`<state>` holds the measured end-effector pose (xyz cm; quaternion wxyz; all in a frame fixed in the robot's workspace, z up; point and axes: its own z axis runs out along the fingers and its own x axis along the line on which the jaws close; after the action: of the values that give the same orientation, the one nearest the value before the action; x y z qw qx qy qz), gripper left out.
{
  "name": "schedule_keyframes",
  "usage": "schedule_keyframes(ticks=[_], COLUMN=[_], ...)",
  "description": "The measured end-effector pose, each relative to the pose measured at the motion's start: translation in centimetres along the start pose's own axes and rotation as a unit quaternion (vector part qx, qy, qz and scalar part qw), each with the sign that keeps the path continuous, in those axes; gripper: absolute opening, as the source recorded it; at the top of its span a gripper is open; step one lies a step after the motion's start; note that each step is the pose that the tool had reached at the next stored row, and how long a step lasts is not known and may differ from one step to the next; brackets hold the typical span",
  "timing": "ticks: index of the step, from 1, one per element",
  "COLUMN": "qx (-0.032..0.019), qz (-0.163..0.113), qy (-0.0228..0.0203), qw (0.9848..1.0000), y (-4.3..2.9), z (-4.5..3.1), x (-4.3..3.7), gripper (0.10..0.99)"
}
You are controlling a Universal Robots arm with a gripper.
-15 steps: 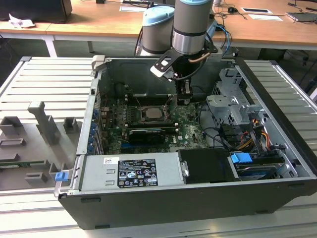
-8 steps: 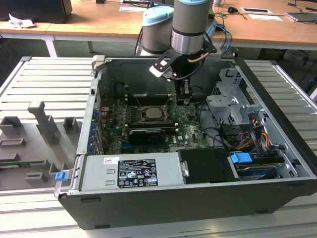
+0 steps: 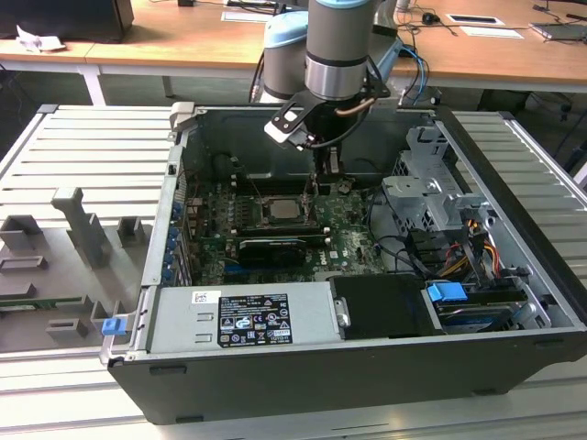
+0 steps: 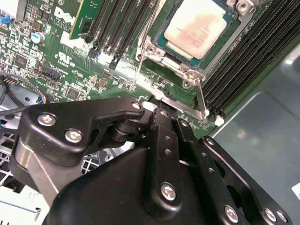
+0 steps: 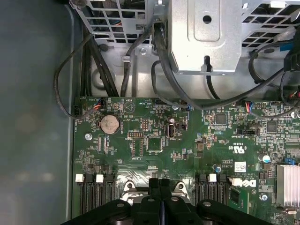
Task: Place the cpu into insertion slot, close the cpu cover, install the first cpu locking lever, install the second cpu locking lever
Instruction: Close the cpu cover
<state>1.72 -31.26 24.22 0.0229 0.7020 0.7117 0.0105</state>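
The cpu is a silvery-beige square chip lying flat in the insertion slot on the green motherboard; it also shows in the exterior view as the cpu. The cpu cover, a silver metal frame, stands open beside the chip. A thin metal locking lever runs along the socket's edge, right by my fingertips. My gripper hangs just beside the socket on the exterior view's right. In the first wrist view my gripper has its two black fingers pressed together, with nothing visible between them.
Black memory slots flank the socket. A long black graphics card lies nearer the camera, then the silver power supply. A drive cage and cables fill the exterior view's right. Grey fixtures stand outside the case.
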Motion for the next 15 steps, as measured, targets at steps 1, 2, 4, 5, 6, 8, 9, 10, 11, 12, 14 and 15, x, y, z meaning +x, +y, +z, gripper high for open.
schedule_keyframes(ticks=[1,2,4,5,6,8,9,10,11,12,14,15], qx=[0.0000,0.0000,0.0001,0.0000,0.0000,0.0000,0.0000,0.0001,0.0000,0.0000,0.0000,0.0000], qz=[0.000,0.000,0.000,0.000,0.000,0.000,0.000,0.000,0.000,0.000,0.000,0.000], qy=[0.0001,0.0001,-0.0001,-0.0001,0.0000,0.0000,0.0000,0.0000,-0.0001,0.0000,0.0000,0.0000], qw=[1.0000,1.0000,1.0000,1.0000,1.0000,1.0000,1.0000,1.0000,1.0000,1.0000,1.0000,1.0000], y=[-0.05,-0.10,-0.20,-0.30,-0.38,-0.47,-0.52,-0.59,-0.63,-0.69,-0.79,-0.85], z=[0.03,0.07,0.07,0.08,0.08,0.12,0.12,0.13,0.14,0.14,0.15,0.15], x=[0.00,0.00,0.00,0.00,0.00,0.01,0.01,0.01,0.01,0.01,0.01,0.01], gripper=[0.106,0.106,0.106,0.106,0.106,0.106,0.106,0.106,0.106,0.106,0.106,0.106])
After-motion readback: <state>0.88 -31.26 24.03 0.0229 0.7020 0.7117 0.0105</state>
